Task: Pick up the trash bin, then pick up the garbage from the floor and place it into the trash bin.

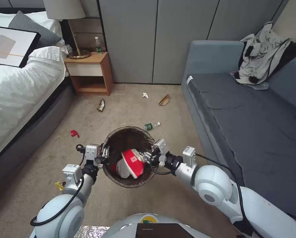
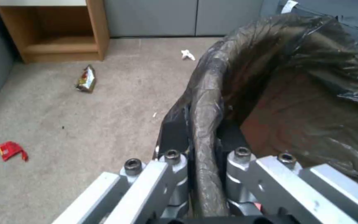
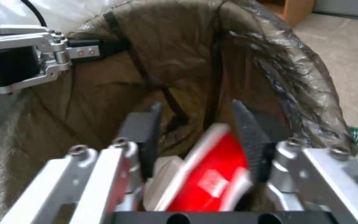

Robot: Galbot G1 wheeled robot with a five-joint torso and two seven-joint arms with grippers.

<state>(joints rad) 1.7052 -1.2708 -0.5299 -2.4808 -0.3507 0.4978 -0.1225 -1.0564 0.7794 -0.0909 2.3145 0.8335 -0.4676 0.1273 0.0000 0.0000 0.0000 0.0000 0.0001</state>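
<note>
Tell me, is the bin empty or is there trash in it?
Not empty. A crushed red-and-white cup lies inside the trash bin, between the right end effector's open fingers.

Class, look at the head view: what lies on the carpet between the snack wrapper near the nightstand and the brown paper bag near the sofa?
A small white tissue lies between the snack wrapper and brown paper bag; otherwise bare carpet.

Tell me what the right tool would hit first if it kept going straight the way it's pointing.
Probably the red-and-white cup lying between the open right tool's fingers, then the brown liner of the trash bin behind it. Depth is hard to judge.
</note>
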